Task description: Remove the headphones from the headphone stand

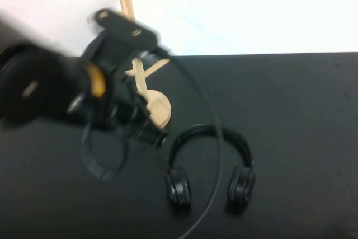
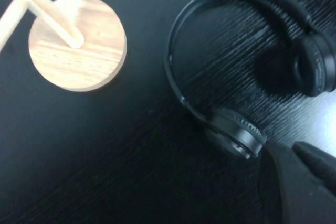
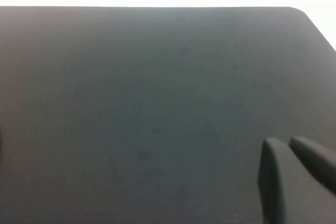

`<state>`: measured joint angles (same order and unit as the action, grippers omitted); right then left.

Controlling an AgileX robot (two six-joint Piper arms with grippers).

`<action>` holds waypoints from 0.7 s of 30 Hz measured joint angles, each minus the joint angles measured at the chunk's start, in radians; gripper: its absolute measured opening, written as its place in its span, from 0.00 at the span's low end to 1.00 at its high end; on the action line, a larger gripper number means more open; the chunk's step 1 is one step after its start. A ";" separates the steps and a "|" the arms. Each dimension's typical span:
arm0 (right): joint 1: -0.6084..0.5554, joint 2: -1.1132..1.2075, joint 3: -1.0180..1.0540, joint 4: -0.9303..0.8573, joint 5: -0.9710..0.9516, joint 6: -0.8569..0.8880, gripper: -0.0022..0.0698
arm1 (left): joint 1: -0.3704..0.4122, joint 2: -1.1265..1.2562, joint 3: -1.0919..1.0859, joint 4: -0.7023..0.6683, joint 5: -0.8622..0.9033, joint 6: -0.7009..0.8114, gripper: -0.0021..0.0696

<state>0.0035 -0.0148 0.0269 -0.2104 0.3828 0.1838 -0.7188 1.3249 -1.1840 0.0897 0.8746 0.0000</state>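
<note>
No text, label, brand, number or sign can be read anywhere in these views. The headphones [image 1: 210,163] show plain black surfaces, the headphone stand [image 1: 146,90] is bare light wood, and the table [image 1: 291,116] is unmarked black. The left gripper [image 1: 142,130], above the table beside the stand's base, and the right gripper [image 3: 294,177], over bare table, carry no legible marking.

I'm working at a bare test bench, more lab than home: a plain black table [image 1: 291,110] with a faint wood grain runs up to a blank white wall [image 1: 251,9]. On it sit only a wooden stand [image 1: 146,90] and a pair of headphones [image 1: 210,166], laid out like props.
</note>
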 joint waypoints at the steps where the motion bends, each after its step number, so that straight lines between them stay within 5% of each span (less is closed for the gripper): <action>1: 0.000 0.000 0.000 0.000 0.000 0.000 0.02 | 0.000 -0.035 0.035 0.000 -0.026 -0.014 0.03; 15: 0.000 0.000 0.000 0.000 0.000 0.000 0.02 | 0.000 -0.130 0.164 -0.001 -0.038 -0.023 0.03; 21: 0.000 0.000 0.000 0.000 0.000 0.000 0.02 | 0.013 -0.276 0.335 -0.048 -0.370 0.051 0.03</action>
<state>0.0035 -0.0148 0.0269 -0.2104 0.3828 0.1838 -0.7055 1.0489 -0.8494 0.0417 0.5045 0.0506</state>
